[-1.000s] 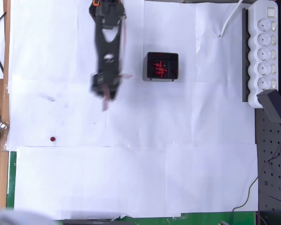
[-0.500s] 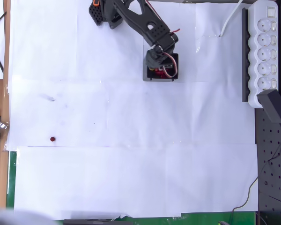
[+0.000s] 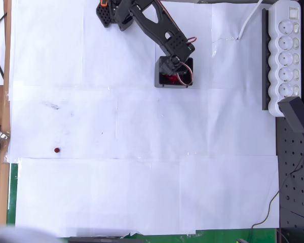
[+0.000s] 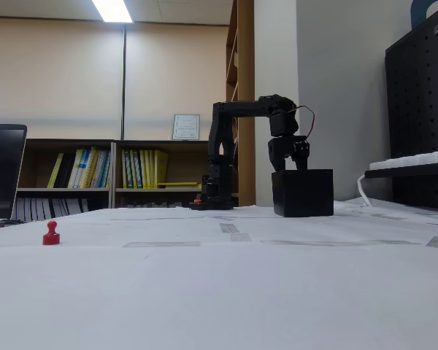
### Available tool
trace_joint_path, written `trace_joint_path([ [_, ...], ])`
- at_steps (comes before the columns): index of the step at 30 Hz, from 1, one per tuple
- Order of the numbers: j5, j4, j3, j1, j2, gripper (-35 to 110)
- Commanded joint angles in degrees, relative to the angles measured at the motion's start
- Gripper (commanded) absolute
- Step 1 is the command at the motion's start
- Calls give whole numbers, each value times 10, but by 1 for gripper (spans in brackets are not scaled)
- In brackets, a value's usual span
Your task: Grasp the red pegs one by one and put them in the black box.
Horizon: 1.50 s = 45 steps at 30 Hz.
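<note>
**Operator:** What is the current position, and what does a clean drop require?

**Technician:** The gripper [image 4: 292,166] hangs directly over the black box [image 3: 161,81], with its tips at the rim. The arm hides the fingers, so I cannot tell whether they are clamped or spread, or whether they carry a peg. Red pegs [image 3: 169,78] already lie inside the box. For a clean drop, I would keep the tips centred between the walls, release fully, and lift straight up so that nothing catches the thin rim.

**Operator:** What is left to collect?

**Technician:** One red peg [image 4: 51,232] stands upright on the bench, well apart from the box, toward the lower left in the overhead view.

**Operator:** Describe the surface and the room.

**Technician:** White paper sheets [image 3: 142,192] cover the bench, and a white power strip [image 3: 288,55] lies at the right edge. Bookshelves [image 4: 131,171] line the back wall under ceiling lighting.
</note>
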Motion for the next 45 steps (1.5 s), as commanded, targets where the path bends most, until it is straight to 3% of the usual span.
trace_joint_path([
  [1,-4,36,90,38,-79,15],
  [4,4,35,132,108,-122,15],
  [8,85,-10,108,234,-142,15],
  [15,262,-303,-78,468,-61,15],
  [20,323,-470,-104,574,52,15],
  [24,342,-562,-59,617,166,15],
  [31,336,-607,64,651,318,15],
  [45,342,-624,296,654,503,15],
])
